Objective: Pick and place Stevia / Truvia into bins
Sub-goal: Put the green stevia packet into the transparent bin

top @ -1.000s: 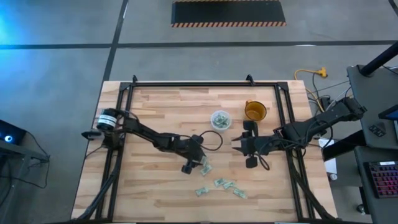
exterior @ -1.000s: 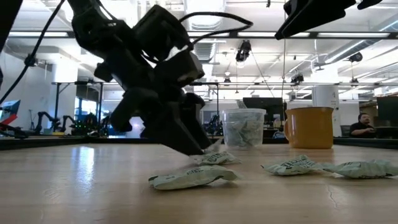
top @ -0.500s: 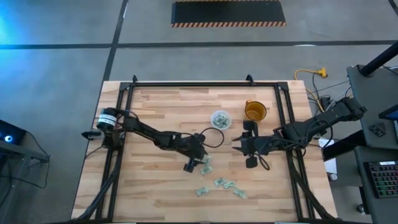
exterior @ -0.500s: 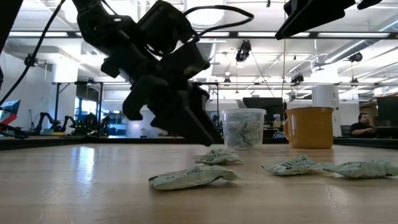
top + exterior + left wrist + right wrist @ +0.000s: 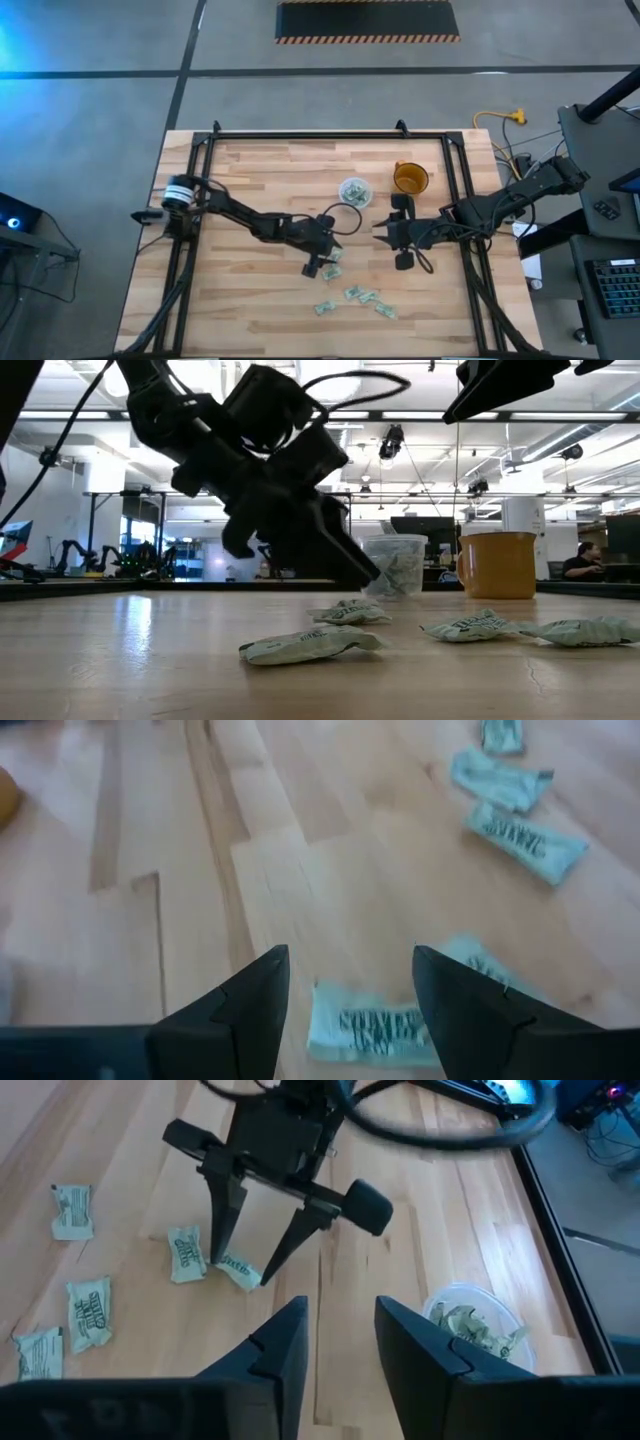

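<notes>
Several pale green and white sachets lie flat on the wooden table: two under my left gripper (image 5: 333, 266), a cluster nearer the near edge (image 5: 360, 298), and more in the low view (image 5: 310, 645) (image 5: 470, 626). My left gripper (image 5: 325, 262) (image 5: 350, 990) (image 5: 236, 1270) is open and points slantwise down to the right, and one sachet (image 5: 365, 1032) lies between its fingers, just below the tips (image 5: 372, 582). The clear cup (image 5: 354, 192) (image 5: 392, 566) (image 5: 470, 1325) stands upright with sachets inside. My right gripper (image 5: 378, 234) (image 5: 340, 1350) is open and hovers to the cup's near right.
An orange cup (image 5: 410, 178) (image 5: 497, 564) stands right of the clear cup, near the far right of the table. A black frame rail (image 5: 300, 135) runs around the tabletop. Bare wood lies on the table's left half (image 5: 230, 290).
My left gripper has moved toward the table's right edge and risen a little off the sachets, still open. The sachets lie where they were. My right arm has kept still.
</notes>
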Controlling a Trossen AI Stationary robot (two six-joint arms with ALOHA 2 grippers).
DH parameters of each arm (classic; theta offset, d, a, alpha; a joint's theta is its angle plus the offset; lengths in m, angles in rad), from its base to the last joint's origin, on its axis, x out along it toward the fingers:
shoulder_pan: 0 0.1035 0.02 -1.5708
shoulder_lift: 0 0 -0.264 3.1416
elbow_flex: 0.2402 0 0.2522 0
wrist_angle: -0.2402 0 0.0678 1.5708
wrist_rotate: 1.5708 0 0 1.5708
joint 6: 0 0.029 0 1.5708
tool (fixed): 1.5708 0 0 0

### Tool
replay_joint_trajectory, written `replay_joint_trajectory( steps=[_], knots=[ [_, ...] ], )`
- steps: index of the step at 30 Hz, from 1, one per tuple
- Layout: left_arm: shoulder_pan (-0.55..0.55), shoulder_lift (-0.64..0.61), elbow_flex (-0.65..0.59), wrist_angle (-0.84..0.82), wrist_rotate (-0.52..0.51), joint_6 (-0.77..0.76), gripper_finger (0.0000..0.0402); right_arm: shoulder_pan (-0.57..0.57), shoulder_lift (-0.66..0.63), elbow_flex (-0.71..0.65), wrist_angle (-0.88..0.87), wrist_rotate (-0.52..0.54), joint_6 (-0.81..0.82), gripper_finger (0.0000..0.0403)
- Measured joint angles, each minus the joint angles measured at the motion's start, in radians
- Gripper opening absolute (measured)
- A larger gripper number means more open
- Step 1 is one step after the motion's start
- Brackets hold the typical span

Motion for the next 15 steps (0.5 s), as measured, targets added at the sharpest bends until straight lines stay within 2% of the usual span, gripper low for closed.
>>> replay_joint_trajectory(
  steps=[6,15],
  knots=[
    [0.000,0.023,0.000,-0.046,0.005,-0.002,0.0196,0.000,0.000,0.000,0.000,0.000,0.001,0.0107],
    [0.000,-0.005,0.001,-0.182,0.006,-0.034,0.0196,0.000,0.000,0.000,-0.001,0.000,0.008,0.0099]
  ],
)
